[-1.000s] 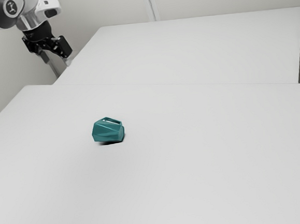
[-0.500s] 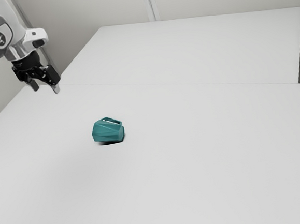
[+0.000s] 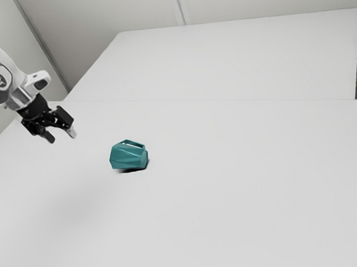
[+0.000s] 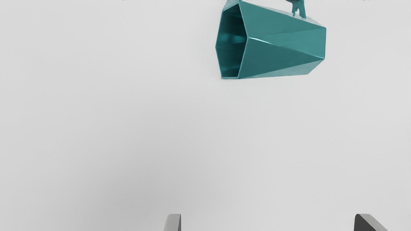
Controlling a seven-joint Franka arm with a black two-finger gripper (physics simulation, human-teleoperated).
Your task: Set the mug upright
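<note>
Mug (image 3: 129, 156) lies on its side on the surface (image 3: 233, 197), well apart from the jaws; not upright, so it needs standing up. Jaws open, nothing btwn them; in the wrist view the fingertips (image 4: 173, 223) stand wide apart, & the exterior view has them above the surface, off to the mug's left there.

Handling: looks rigid, prob. hard plastic or ceramic, can't tell which. Wt. prob. light to mod. for an arm like this. Finish is smooth w/ a bit of sheen, so could be slippery; if ceramic, rim (image 4: 242, 57) might chip on a hard knock. No give to expect, so firm but not max squeeze.

Grip: body tapers from the wide mouth (image 4: 231, 45) to a narrower base end (image 4: 318, 45), & the facets are angled, so pads may slide toward the narrow end or roll the mug if they land on a ridge. Best bet: across the body, approx. mid-length or a bit toward the mouth, pads on opp. facets, clear of the handle (image 4: 299, 4). Handle's thin; as sole hold it'd prob. let the mug swing. Then lift, tip base-down w/ clearance, & set down gently, base flat before release.
</note>
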